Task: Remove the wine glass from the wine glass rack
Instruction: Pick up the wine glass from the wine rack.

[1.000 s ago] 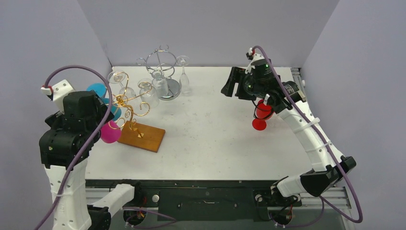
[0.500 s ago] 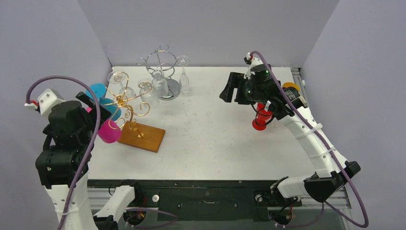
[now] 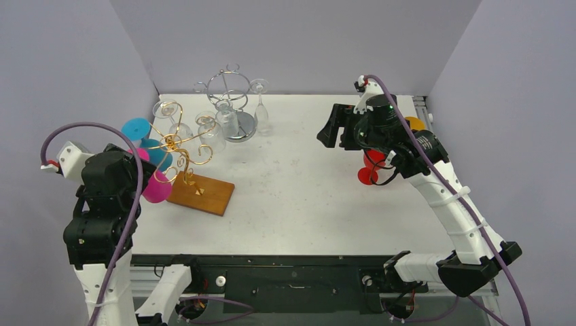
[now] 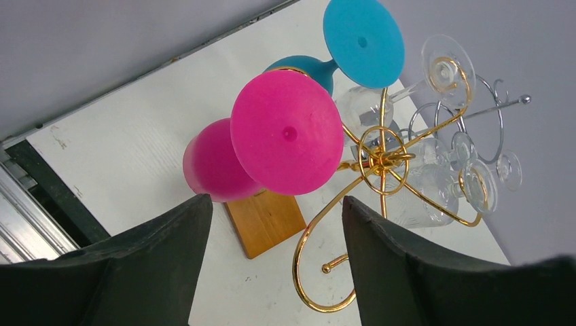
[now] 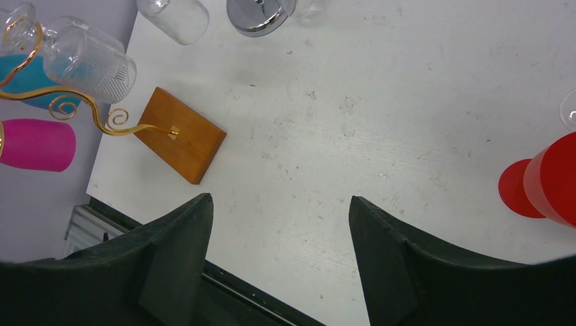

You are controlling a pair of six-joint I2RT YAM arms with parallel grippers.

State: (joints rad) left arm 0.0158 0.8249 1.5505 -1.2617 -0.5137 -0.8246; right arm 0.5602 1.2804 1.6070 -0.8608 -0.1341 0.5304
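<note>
A gold wire rack (image 3: 180,142) on a wooden base (image 3: 202,193) stands at the table's left. A pink glass (image 3: 157,189), a teal glass (image 3: 138,129) and clear glasses hang from it. In the left wrist view the pink glass (image 4: 285,132) and teal glass (image 4: 363,41) show their round feet, with the rack's gold hub (image 4: 384,159) beside them. My left gripper (image 4: 275,200) is open and empty, just short of the pink glass. My right gripper (image 5: 278,197) is open and empty above the table's middle. It also shows in the top view (image 3: 333,129).
A red glass (image 3: 371,163) rests on the table beside my right arm and shows at the right wrist view's edge (image 5: 550,180). A silver rack (image 3: 231,102) with clear glasses stands at the back. An orange object (image 3: 413,123) lies behind my right arm.
My left arm has turned but stayed near the gold rack. My right arm has shifted only slightly.
</note>
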